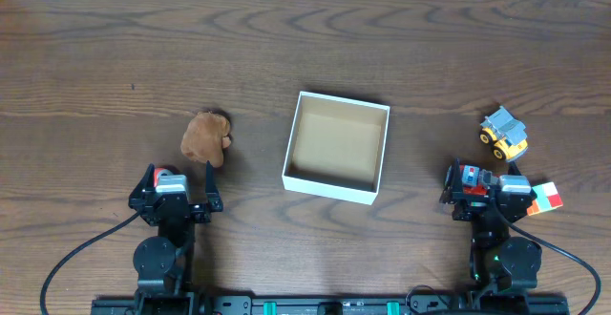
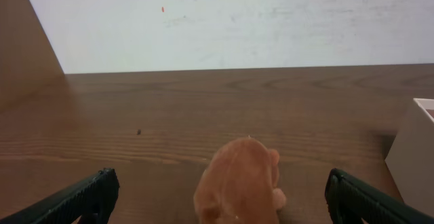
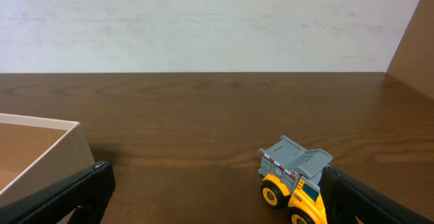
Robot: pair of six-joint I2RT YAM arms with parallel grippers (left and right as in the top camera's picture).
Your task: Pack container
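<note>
- Container point(image 1: 329, 189): a shallow white box with a tan floor, sitting flat and slightly skewed on the table point(image 1: 95, 57). It lies between the two arms and nothing is visible inside it. Judged: packing has not begun.
- Plush toy point(image 1: 206, 137): brown and soft, lying to the left of the container and clear of its wall.
- Toy dump truck point(image 1: 504, 134): grey and yellow, upright on its wheels, well to the right of the container.
- Small multicoloured item point(image 1: 546, 197): lies further right of the container than the truck and nearer the arm bases. Its kind cannot be made out.
- Left gripper point(image 1: 181, 174): on the container's left, jaws spread wide and empty. The left wrist view shows the plush centred between the fingers and just ahead of them. Judged: lined up to take the plush.
- Right gripper point(image 1: 483, 172): on the container's right, jaws fully spread and holding nothing. The truck sits ahead of it, towards its right finger.
- Judgement: the toys lie on either side so that each arm has one within reach, with the container as the shared drop point.
</note>
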